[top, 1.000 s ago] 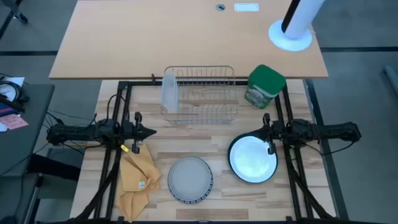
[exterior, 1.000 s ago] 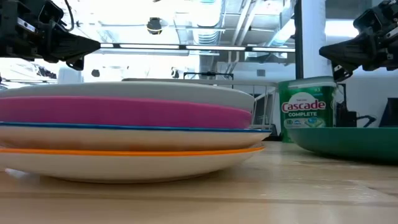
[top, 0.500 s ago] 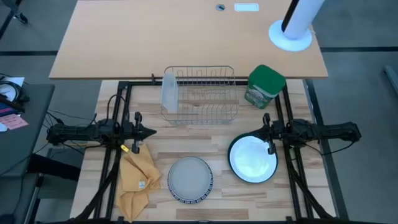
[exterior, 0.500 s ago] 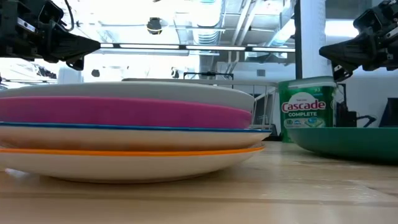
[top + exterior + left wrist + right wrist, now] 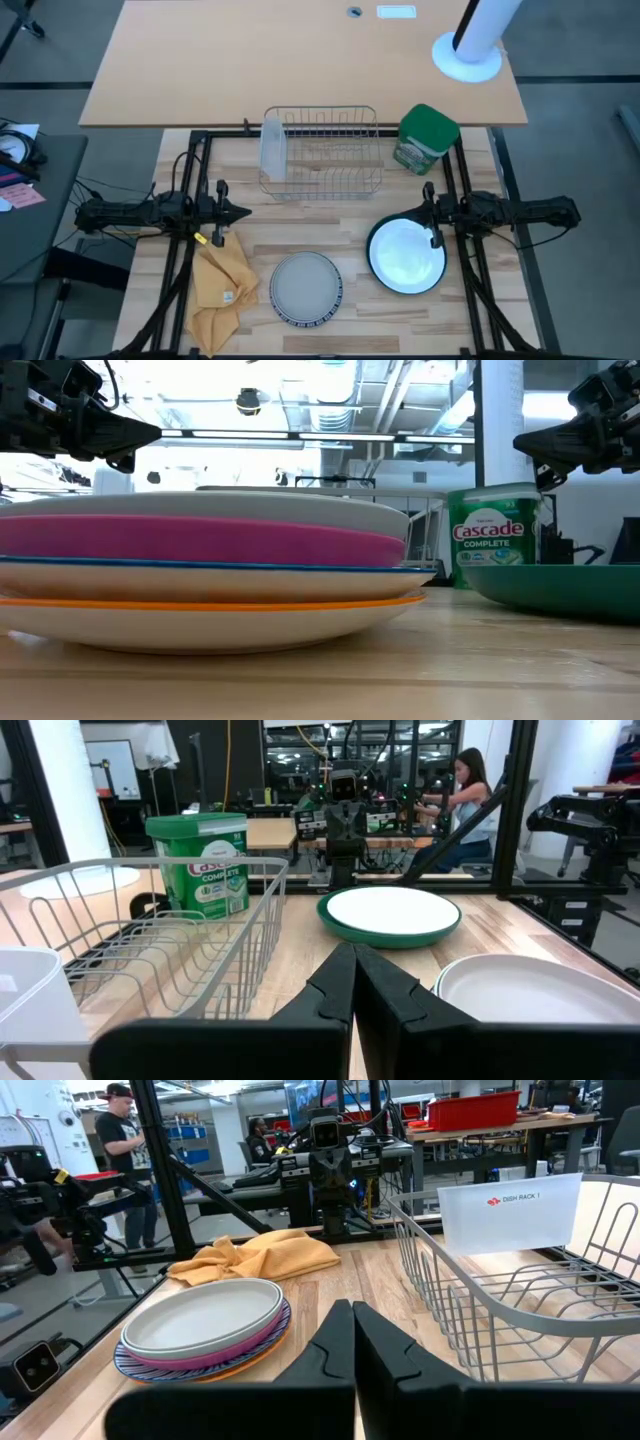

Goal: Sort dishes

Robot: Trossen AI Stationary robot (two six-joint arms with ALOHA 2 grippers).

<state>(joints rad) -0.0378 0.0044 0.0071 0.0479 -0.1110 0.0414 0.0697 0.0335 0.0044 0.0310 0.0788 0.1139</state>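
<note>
Between rack [image 5: 322, 150] and plates [image 5: 306, 288], bare wood.

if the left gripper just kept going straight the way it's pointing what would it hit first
Probably nothing on the table. The shut left gripper points across at the right gripper, passing above the green-rimmed white plate; it is high enough to clear the plate.

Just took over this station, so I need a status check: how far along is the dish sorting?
Nothing looks done: the wire dish rack holds no dishes. Nothing is in hand either: the left gripper and right gripper are both shut, empty and raised off the table. Left to do: the stack of small plates, grey on top, and the white plate with green rim, all on the table.
</note>
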